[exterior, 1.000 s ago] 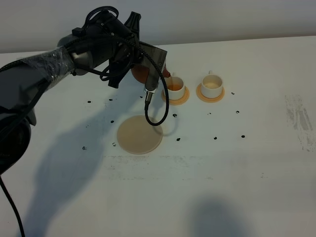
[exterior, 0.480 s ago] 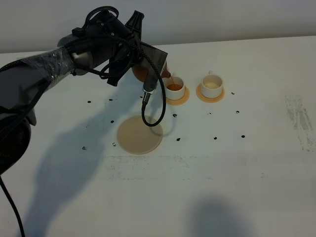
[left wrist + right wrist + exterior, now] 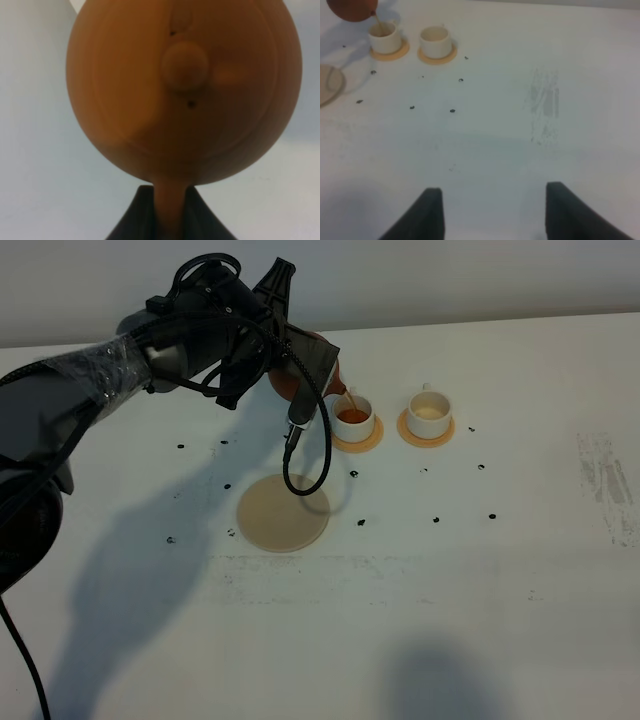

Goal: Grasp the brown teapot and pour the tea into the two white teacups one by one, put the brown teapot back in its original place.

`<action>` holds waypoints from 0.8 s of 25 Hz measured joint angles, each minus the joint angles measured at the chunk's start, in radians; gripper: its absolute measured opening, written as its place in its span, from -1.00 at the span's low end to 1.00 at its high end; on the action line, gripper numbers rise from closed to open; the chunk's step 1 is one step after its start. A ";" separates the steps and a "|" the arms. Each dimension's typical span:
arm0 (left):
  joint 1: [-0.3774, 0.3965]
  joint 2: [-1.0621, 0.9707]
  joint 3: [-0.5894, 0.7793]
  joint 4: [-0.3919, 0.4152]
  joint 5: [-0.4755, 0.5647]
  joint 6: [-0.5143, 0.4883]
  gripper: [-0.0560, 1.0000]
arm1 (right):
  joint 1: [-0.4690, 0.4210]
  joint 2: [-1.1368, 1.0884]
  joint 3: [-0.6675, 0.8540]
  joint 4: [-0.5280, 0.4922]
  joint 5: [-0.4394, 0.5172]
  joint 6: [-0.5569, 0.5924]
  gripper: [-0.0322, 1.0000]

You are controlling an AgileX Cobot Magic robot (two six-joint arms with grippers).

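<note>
My left gripper (image 3: pixel 170 202) is shut on the loop handle of the brown teapot (image 3: pixel 184 90), whose knobbed lid fills the left wrist view. In the high view the teapot (image 3: pixel 284 386) hangs tilted behind the arm's wrist. A thin stream runs from its spout into the left white teacup (image 3: pixel 354 419), which holds orange tea. The right white teacup (image 3: pixel 429 414) stands beside it with pale contents. The original place, a pale beige disc (image 3: pixel 283 512), lies bare nearer the front. My right gripper (image 3: pixel 487 210) stands open over bare table, far from the cups (image 3: pixel 384 36) (image 3: pixel 435 40).
Each cup sits on a small orange-tan coaster (image 3: pixel 372 442) (image 3: pixel 441 437). Small black dots (image 3: pixel 437 518) are scattered over the white table. A black cable loop (image 3: pixel 305 475) hangs from the left wrist above the disc. A grey scuff (image 3: pixel 607 480) marks the table's right side.
The left wrist has risen slightly and tipped the teapot further. The tea in the left cup has grown darker orange. The cable loop has swung a little left.
</note>
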 joint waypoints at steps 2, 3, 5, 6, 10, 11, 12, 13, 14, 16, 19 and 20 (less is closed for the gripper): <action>0.000 0.000 0.000 0.009 -0.002 0.000 -0.70 | 0.000 0.000 0.000 0.000 0.000 0.000 -0.03; 0.000 0.000 0.000 0.015 -0.002 0.000 -0.70 | 0.000 0.000 0.000 0.000 0.000 0.000 -0.03; 0.000 0.000 0.000 0.021 -0.002 0.000 -0.70 | 0.000 0.000 0.000 0.000 0.000 0.000 -0.03; 0.000 0.000 0.000 0.022 -0.003 0.000 -0.70 | 0.000 0.000 0.000 0.000 0.000 0.000 -0.03; 0.000 0.000 0.000 0.036 -0.013 0.000 -0.70 | 0.000 0.000 0.000 0.000 0.000 0.000 -0.03; 0.000 0.000 0.000 0.040 -0.015 0.000 -0.70 | 0.000 0.000 0.000 0.000 0.000 0.000 -0.03; 0.000 0.000 0.000 0.045 -0.018 0.000 -0.70 | 0.000 0.000 0.000 0.000 0.000 0.000 -0.03; 0.000 0.000 0.000 0.047 -0.020 0.000 -0.70 | 0.000 0.000 0.000 0.000 0.000 0.000 -0.03; 0.000 0.000 0.000 0.048 -0.020 0.000 -0.70 | 0.000 0.000 0.000 0.000 0.000 0.000 -0.03; 0.000 0.000 0.000 0.053 -0.022 0.000 -0.70 | 0.000 0.000 0.000 0.000 0.000 0.000 -0.03; 0.000 0.000 0.000 0.064 -0.027 0.000 -0.70 | 0.000 0.000 0.000 0.000 0.000 -0.001 -0.03; -0.001 0.000 0.000 0.068 -0.028 0.000 -0.70 | 0.000 0.000 0.000 0.000 0.000 -0.001 -0.03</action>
